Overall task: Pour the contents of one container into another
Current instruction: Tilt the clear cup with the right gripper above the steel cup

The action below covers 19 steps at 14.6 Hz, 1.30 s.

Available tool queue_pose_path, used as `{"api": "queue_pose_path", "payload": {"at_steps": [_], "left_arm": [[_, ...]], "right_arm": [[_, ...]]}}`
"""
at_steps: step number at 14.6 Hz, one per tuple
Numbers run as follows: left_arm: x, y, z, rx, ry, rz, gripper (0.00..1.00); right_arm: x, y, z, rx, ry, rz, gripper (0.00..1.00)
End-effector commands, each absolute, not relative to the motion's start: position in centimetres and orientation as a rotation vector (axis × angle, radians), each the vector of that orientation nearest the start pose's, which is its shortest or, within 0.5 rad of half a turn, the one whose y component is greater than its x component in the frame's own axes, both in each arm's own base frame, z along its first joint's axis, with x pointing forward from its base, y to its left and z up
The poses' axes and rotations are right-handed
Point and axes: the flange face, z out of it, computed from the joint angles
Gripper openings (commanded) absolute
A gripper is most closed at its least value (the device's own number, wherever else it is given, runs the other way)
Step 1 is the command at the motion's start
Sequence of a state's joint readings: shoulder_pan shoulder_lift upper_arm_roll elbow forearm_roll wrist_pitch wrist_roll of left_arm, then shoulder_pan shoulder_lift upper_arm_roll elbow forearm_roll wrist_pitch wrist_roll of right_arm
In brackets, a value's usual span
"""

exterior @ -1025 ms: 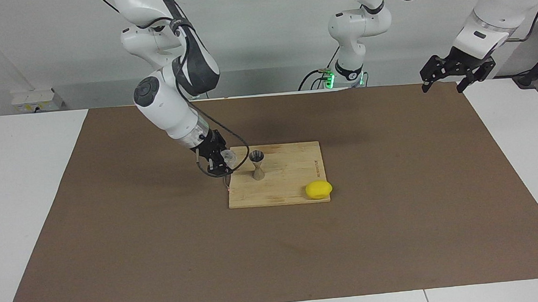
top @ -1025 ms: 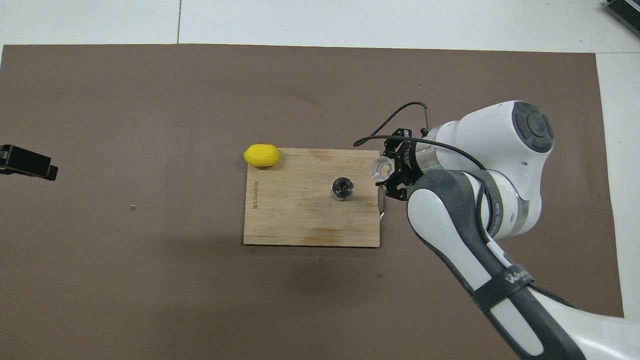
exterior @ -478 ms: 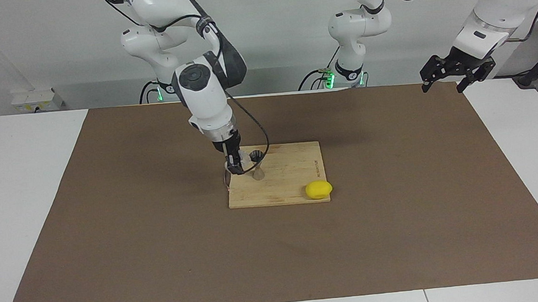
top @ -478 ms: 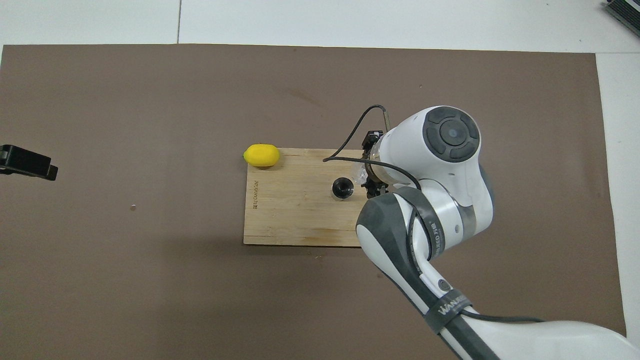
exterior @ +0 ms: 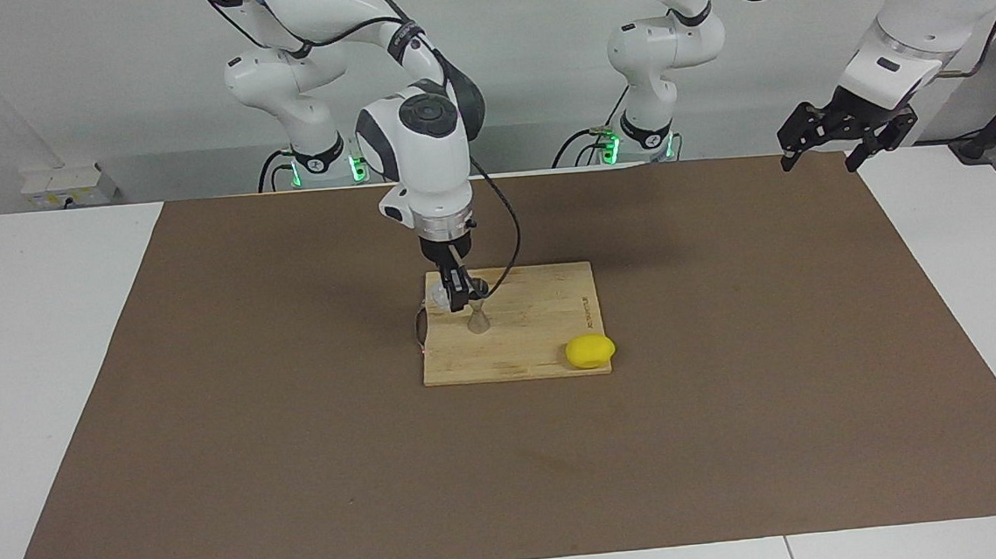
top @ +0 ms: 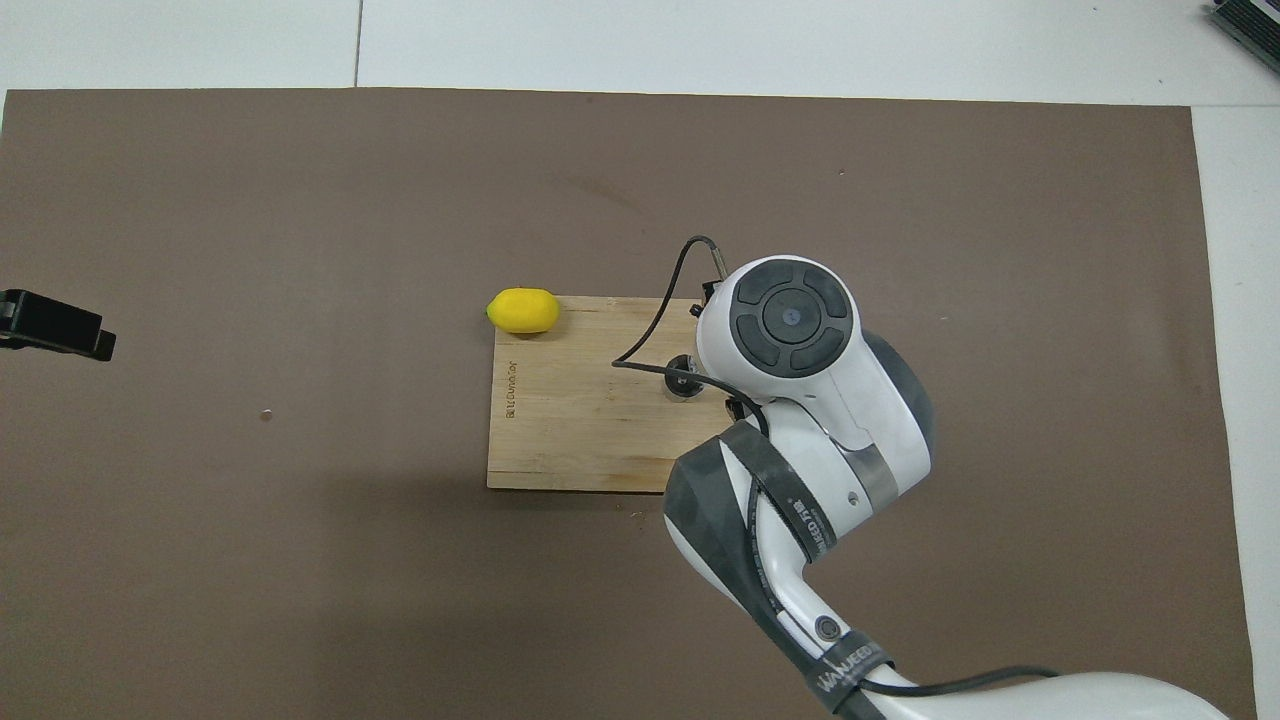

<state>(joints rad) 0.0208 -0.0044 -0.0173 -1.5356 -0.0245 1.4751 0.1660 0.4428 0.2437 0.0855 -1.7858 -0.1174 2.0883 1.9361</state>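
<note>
My right gripper (exterior: 456, 299) is shut on the small clear cup (exterior: 440, 297) and holds it tilted right at the top of the metal jigger (exterior: 480, 319). The jigger stands upright on the wooden board (exterior: 546, 346), and the gripper covers its upper cone. In the overhead view the right arm's wrist hides the cup and gripper, but most of the jigger's top shows on the board (top: 580, 440). My left gripper (exterior: 839, 149) is open and empty, and waits high over the mat's corner at the left arm's end; it also shows in the overhead view (top: 55, 327).
A yellow lemon (exterior: 590, 351) lies on the board's corner farthest from the robots, toward the left arm's end; it also shows in the overhead view (top: 522, 310). A brown mat (exterior: 301, 469) covers the table.
My right arm has swung upright over the board and carried the clear cup from beside the board's edge to the jigger's top, tilting it. The left arm has not moved.
</note>
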Motion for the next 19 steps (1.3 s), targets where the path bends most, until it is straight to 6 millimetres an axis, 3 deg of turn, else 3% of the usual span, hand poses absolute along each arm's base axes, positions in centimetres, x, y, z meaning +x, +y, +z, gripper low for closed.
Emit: {"api": "queue_pose_path", "payload": {"at_steps": [1,6,19], "left_arm": [[53.3,-0.1,63.7,-3.142,0.245,0.096,1.0],[53.3,-0.1,63.7,-3.142,0.245,0.096,1.0],[53.3,-0.1,63.7,-3.142,0.245,0.096,1.0]], "right_arm": [[54.7,32.1,42.6,-2.468,1.923,-0.237,0.0],[53.9,33.4,42.9,-2.506,1.87,-0.351,0.0],[51.8,34.5,42.7,-2.62,1.722,-0.637,0.0]]}}
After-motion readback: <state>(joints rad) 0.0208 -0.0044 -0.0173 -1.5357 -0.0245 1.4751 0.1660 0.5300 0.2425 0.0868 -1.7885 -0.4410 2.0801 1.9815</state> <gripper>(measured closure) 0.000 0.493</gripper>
